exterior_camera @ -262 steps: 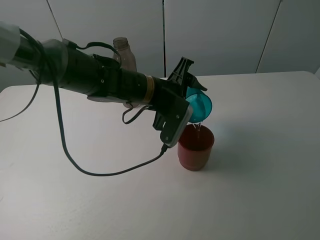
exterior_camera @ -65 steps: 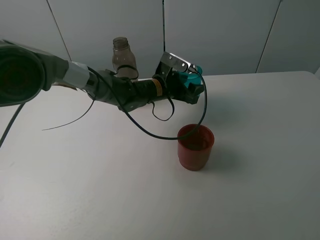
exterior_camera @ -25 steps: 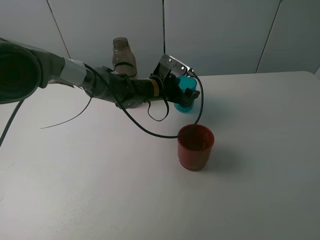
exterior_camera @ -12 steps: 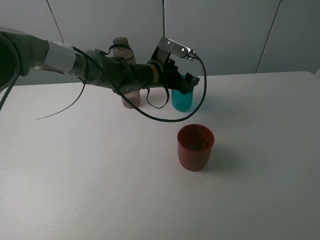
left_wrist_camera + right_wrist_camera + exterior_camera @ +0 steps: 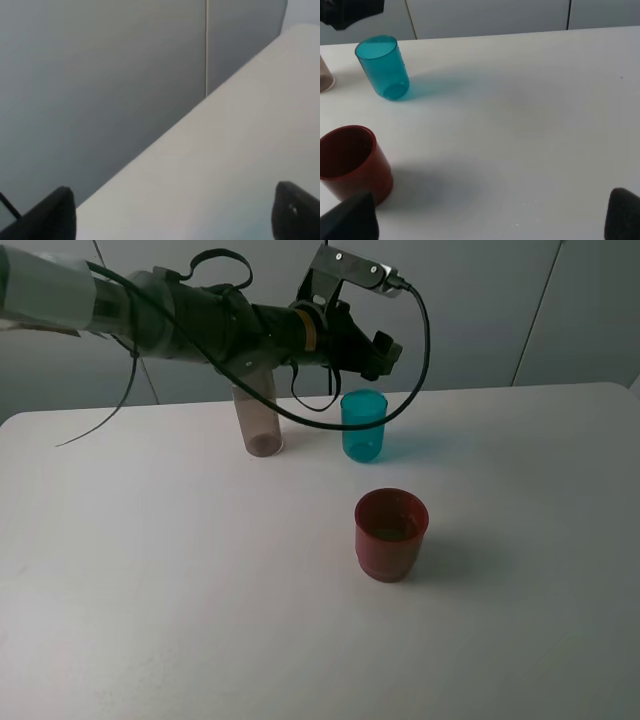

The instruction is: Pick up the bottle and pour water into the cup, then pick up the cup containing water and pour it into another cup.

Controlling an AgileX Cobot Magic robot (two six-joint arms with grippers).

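bare table right of red cup, left arm overhanging bottle and teal cup

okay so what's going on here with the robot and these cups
The left claw hangs open just above the teal cup, which stands upright on the table beside the bottle. Nothing is held. The red cup stands nearer the front, apart from both. The right claw is open, low by the red cup.

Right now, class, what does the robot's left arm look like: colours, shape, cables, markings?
The left arm is a dark, tubular limb with a pale grey section near its base, a gold-coloured ring near the wrist, a silver bracket on top, and loose black cables looping beneath. Its black gripper has blunt fingers.
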